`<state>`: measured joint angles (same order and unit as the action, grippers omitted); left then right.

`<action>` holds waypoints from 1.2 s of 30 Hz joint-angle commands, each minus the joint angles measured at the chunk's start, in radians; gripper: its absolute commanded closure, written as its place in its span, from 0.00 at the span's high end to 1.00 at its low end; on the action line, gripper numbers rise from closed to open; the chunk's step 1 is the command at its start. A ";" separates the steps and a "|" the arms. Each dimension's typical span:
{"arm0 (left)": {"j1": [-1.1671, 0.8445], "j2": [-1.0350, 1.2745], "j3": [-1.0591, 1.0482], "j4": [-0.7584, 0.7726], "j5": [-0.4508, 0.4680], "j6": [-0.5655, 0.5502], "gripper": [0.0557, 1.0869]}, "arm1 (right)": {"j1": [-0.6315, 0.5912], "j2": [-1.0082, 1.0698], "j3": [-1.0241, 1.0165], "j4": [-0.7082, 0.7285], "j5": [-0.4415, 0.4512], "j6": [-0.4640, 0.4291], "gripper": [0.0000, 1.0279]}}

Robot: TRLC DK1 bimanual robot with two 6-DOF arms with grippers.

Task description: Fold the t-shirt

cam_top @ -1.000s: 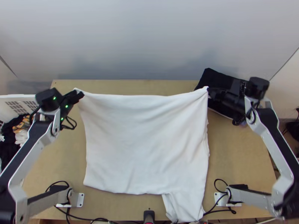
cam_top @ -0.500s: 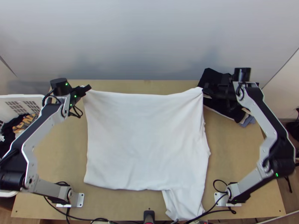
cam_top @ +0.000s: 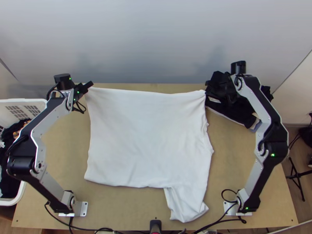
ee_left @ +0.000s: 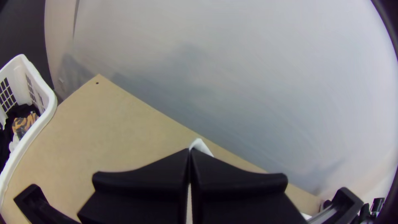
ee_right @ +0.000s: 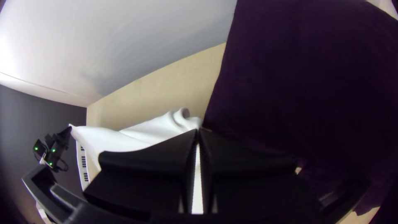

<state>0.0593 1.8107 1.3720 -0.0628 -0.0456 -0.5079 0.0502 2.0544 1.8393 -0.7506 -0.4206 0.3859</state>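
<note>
At the near edge of the lt. wooden table (cam_top: pixel 234 167): one small black device (cam_top: pixel 155 224), w/ thin black cables (cam_top: pixel 97 229) running to both sides. Arm base plates (cam_top: pixel 83 208): flat, white, rectangular; L plate shown, R plate (cam_top: pixel 229 208) same type.

Next, the t-shirt (cam_top: pixel 144 136): white, soft matte knit, spread as a near-rectangular panel on the mid table. A narrower section (cam_top: pixel 185 204) projects from its near R part toward the near edge, lightly creased, ending in an angled hem. R side edge: uneven, w/ small bumps and short wrinkles. Center: mostly smooth, shallow folds. No. of layers: cannot tell. Far edge: drawn almost straight btwn the grippers.

Basket (cam_top: pixel 23 100), beyond L table edge: white rigid plastic, rounded rim, slotted walls; contains crumpled black, white and orange-patterned cloth (ee_left: pixel 24 124).

Far corners: L gripper (cam_top: pixel 90 83), fingers (ee_left: pixel 145 178) flat, black, closed on the far L corner; white tip protrudes past them. R gripper (cam_top: pixel 206 93), fingers (ee_right: pixel 153 166) same type, closed on the far R corner, w/ a rolled fabric edge adjacent.

Under/beside R gripper: dark garment stack (cam_top: pixel 230 111), flat, soft, w/ pale and blue-grey edges.

Behind table: pale grey wall (cam_top: pixel 156 43), smooth, w/ blurred shadows.
</note>
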 commanded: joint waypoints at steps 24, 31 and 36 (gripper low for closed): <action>0.022 0.236 0.222 0.024 -0.057 -0.006 0.03 | 0.145 0.224 0.324 0.204 0.270 0.010 0.03; 0.017 0.234 0.237 0.086 -0.076 -0.004 0.96 | 0.146 0.219 0.321 0.208 0.299 -0.005 0.78; 0.010 0.134 0.193 0.147 -0.071 -0.009 0.96 | 0.143 0.096 0.255 0.204 0.370 -0.059 0.96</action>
<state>0.0772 2.0224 1.5898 0.0269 -0.1150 -0.5125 0.1905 2.2566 2.1502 -0.5545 -0.1242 0.3737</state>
